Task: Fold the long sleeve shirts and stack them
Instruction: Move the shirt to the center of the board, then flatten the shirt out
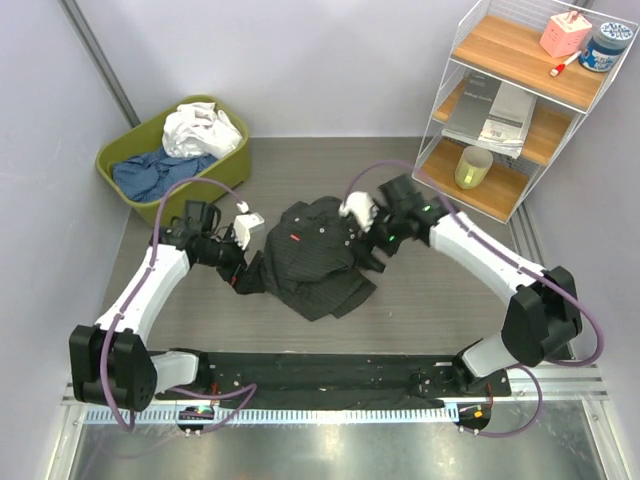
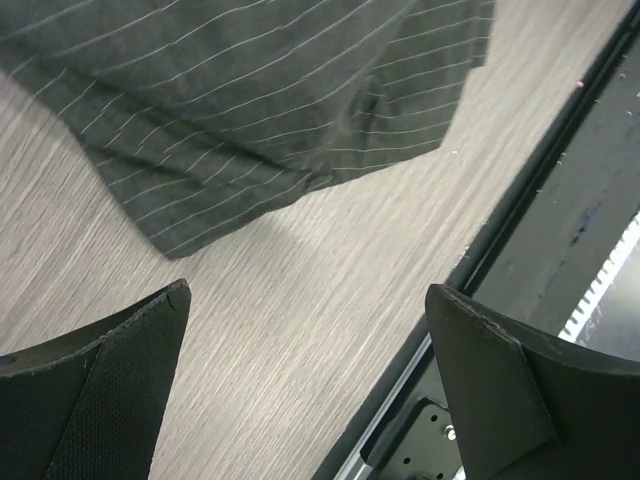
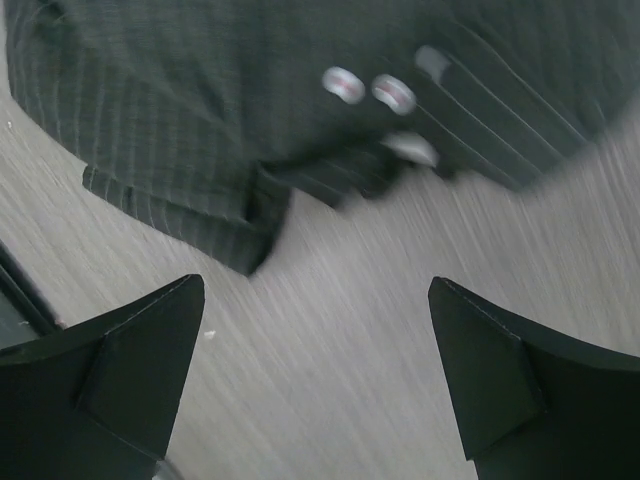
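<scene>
The left claw and right claw, each wide open and empty, flank the crumpled striped shirt on the bench.

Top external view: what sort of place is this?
Likely a lab test cell staged for laundry: a green basket of clothes, a wire shelf, a dark striped shirt on the table.

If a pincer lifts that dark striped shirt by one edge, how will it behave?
Probably floppy: the shirt lies crumpled in soft folds, so it would drape and trail. Likely light, since the cloth looks thin. Pushed, it would probably bunch up on the table rather than slide.
</scene>
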